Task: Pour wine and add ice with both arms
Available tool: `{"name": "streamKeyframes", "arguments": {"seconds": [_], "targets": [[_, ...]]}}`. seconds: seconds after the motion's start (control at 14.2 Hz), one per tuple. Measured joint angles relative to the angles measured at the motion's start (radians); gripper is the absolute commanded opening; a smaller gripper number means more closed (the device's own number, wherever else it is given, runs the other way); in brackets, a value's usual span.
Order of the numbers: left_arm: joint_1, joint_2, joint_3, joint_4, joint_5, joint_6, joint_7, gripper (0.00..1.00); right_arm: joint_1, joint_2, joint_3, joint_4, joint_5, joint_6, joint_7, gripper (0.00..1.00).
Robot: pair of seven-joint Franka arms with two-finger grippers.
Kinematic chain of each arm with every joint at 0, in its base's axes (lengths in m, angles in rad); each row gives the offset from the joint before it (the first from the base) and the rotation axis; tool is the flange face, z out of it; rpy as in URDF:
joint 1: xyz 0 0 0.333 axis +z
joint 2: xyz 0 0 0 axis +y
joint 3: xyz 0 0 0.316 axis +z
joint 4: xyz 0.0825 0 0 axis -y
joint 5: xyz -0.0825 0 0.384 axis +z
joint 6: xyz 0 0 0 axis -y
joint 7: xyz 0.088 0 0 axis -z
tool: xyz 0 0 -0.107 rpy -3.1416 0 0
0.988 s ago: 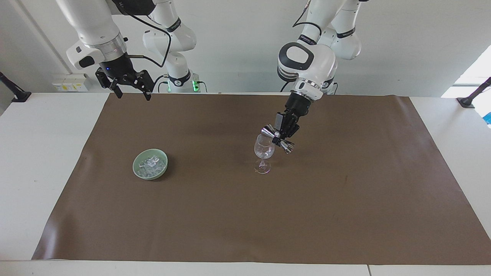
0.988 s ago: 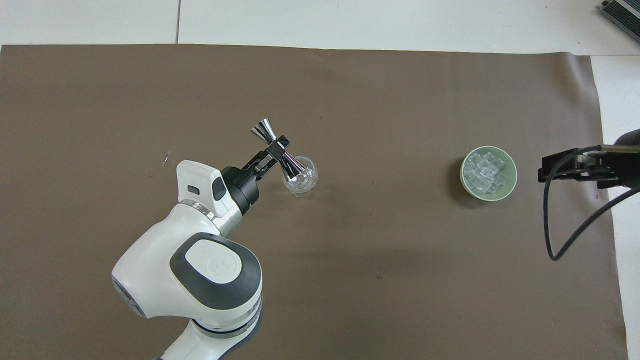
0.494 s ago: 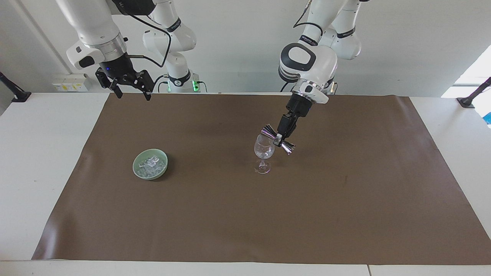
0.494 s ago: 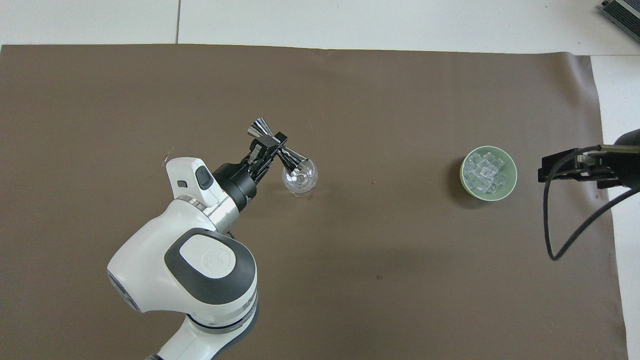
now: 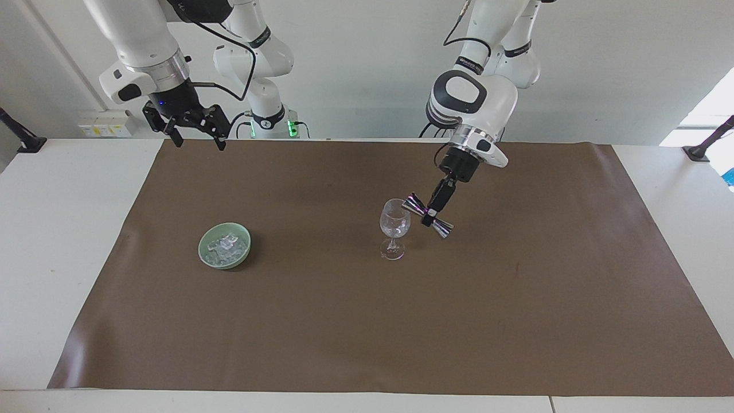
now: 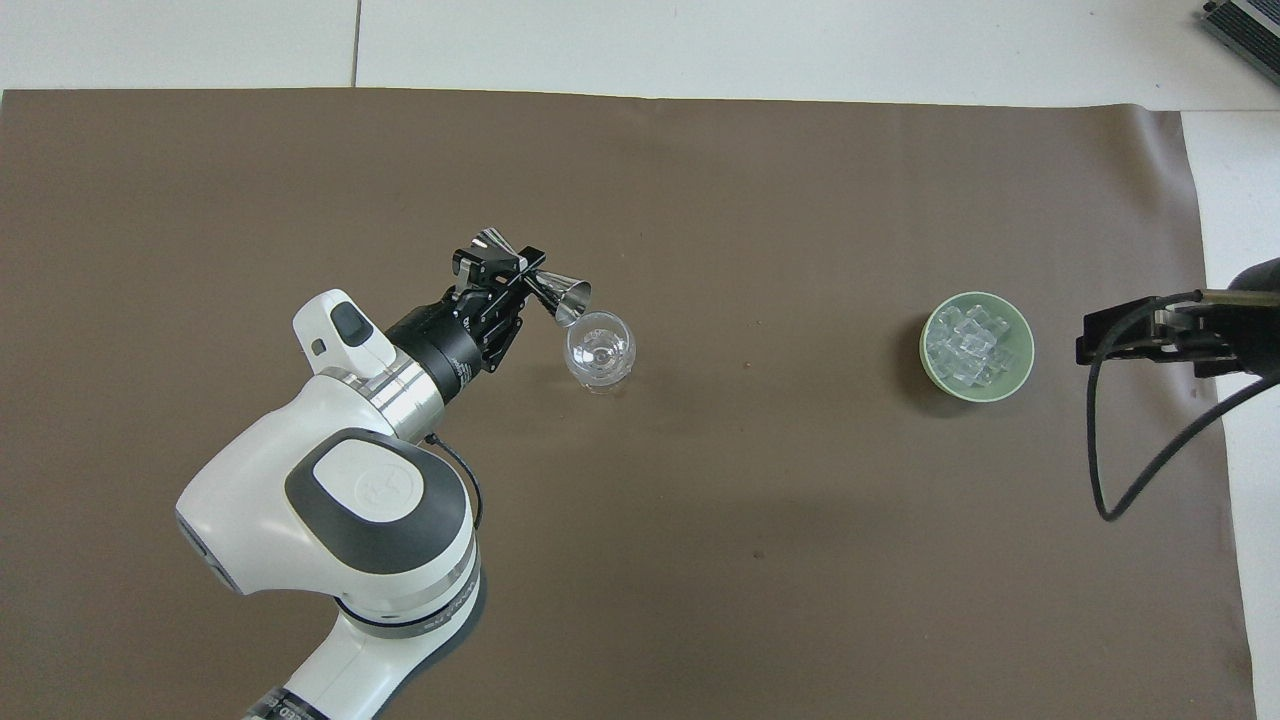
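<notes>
A clear stemmed wine glass (image 5: 394, 226) (image 6: 599, 352) stands upright mid-mat. My left gripper (image 5: 430, 213) (image 6: 520, 272) is shut on the waist of a silver double-cone jigger (image 5: 414, 205) (image 6: 565, 294). The jigger hangs tilted just beside the glass rim, toward the left arm's end of the table. I cannot tell whether any wine is in the glass or the jigger. The ice (image 5: 226, 244) (image 6: 965, 343) lies heaped in a pale green bowl (image 5: 206, 255) (image 6: 1020, 370) toward the right arm's end. My right gripper (image 5: 199, 140) (image 6: 1100, 340) waits open in the air above the mat's edge at the right arm's end.
A brown mat (image 5: 367, 332) (image 6: 760, 560) covers most of the white table (image 5: 63, 241). Black clamp mounts (image 5: 23, 137) stand at the table's corners near the robots. The left arm's white elbow (image 6: 350, 510) hangs over the mat close to the robots.
My left gripper has swung the jigger off the glass's mouth toward the left arm's end, turning at the wrist. The glass, bowl and right arm have not moved.
</notes>
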Motion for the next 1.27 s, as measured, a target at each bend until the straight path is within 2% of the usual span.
{"name": "streamKeyframes", "arguments": {"seconds": [0.64,0.78,1.27], "targets": [[0.100,0.000,0.003,0.000,0.000,-0.083,-0.360,0.00,0.000,0.000,0.000,0.000,0.000,0.000,0.000,1.00],[0.131,0.000,0.004,-0.002,0.000,-0.137,-0.436,0.00,0.000,0.000,0.000,0.000,0.000,0.000,0.000,1.00],[0.213,0.006,0.008,-0.010,0.000,-0.231,-0.591,0.00,0.000,0.000,0.000,0.000,0.000,0.000,0.000,1.00]]}}
